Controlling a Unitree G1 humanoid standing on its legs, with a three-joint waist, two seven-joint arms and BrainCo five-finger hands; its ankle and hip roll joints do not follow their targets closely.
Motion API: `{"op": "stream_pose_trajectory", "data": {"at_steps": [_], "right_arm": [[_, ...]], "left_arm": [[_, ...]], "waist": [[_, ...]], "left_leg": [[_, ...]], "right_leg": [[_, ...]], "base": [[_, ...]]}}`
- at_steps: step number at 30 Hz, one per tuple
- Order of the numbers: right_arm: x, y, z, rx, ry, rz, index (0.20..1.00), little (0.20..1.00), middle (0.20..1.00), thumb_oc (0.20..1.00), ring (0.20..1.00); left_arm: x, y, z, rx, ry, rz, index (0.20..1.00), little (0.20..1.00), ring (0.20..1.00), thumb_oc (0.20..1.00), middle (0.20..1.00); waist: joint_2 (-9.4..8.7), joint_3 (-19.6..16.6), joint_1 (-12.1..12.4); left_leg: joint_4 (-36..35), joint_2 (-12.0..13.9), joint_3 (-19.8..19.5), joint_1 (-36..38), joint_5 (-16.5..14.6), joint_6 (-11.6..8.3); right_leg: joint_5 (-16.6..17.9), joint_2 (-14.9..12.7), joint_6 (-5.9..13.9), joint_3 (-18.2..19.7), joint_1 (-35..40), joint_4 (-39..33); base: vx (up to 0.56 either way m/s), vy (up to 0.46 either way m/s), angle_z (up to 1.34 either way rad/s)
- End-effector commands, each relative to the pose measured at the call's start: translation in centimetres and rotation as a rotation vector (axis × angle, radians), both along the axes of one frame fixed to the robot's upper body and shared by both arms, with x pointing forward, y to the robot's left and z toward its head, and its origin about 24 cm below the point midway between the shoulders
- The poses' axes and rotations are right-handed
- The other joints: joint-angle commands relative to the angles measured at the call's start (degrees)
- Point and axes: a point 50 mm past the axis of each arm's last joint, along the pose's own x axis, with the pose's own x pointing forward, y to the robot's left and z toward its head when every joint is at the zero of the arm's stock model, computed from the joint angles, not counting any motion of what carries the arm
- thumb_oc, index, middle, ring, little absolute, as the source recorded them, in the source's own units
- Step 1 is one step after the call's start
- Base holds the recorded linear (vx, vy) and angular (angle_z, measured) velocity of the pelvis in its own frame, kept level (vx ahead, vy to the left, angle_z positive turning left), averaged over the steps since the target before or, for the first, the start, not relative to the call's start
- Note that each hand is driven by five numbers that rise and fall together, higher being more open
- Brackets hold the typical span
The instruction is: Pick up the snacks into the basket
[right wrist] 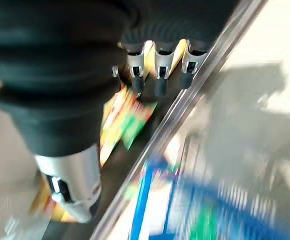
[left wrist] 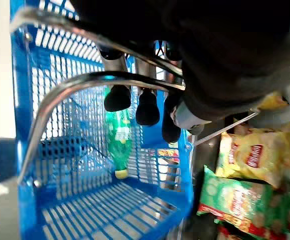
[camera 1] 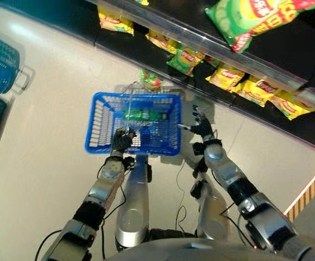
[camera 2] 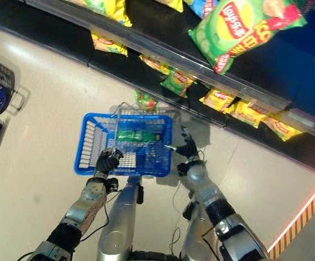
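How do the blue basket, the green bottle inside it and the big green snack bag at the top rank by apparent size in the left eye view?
1. Blue basket
2. Big green snack bag, enlarged by being nearer the camera
3. Green bottle

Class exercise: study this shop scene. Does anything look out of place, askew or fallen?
Yes: one green snack bag lies on the floor just beyond the blue basket, below the bottom shelf instead of on it. The left hand grips the basket's handle; the right hand is open beside it.

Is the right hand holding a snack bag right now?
No. The right hand hangs open and empty beside the blue basket; the left hand grips the basket's handle.
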Motion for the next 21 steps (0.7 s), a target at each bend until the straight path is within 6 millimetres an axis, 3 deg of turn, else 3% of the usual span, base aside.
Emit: {"op": "stream_pose_trajectory", "data": {"at_steps": [1,12,17,21], "right_arm": [[0.2,-0.7,2.9,0.054,-0.160,-0.024,1.000,1.000,1.000,1.000,1.000],[-3.7,-5.3,2.8,0.113,-0.221,-0.165,1.000,1.000,1.000,1.000,1.000],[-4.5,-5.7,3.1,0.116,-0.241,-0.155,1.000,1.000,1.000,1.000,1.000],[-4.7,-4.8,5.0,0.131,-0.326,-0.083,1.000,1.000,1.000,1.000,1.000]], "left_arm": [[1.2,-0.4,4.0,-0.006,-0.230,-0.020,0.200,0.200,0.200,0.200,0.200],[0.1,2.9,1.5,0.045,-0.119,0.114,0.200,0.200,0.200,0.200,0.200],[-0.4,3.9,0.2,0.073,-0.056,0.145,0.200,0.200,0.200,0.200,0.200],[-1.0,4.4,-1.4,0.084,0.025,0.174,0.200,0.200,0.200,0.200,0.200]], "waist": [[-0.86,-0.2,-0.1],[-2.23,-0.2,-3.4],[-2.43,-0.2,-4.2],[-2.36,-0.2,-4.7]], "left_leg": [[-0.7,-2.0,1.9,2.0,-4.3,0.36],[-0.7,-1.5,3.8,4.3,-4.6,0.18],[-0.9,-1.5,4.3,5.6,-4.8,0.16],[-1.5,-1.3,4.9,7.8,-4.6,0.00]], "right_leg": [[4.4,-1.1,0.80,2.1,-4.1,1.4],[4.4,-0.1,0.66,4.1,-3.0,0.6],[4.2,0.0,0.58,4.6,-2.3,0.7],[4.4,0.2,0.53,5.0,-0.9,0.5]], "base": [[0.00,0.006,-0.16],[0.00,0.001,-0.09],[0.00,-0.006,-0.14],[0.01,-0.017,-0.08]]}}
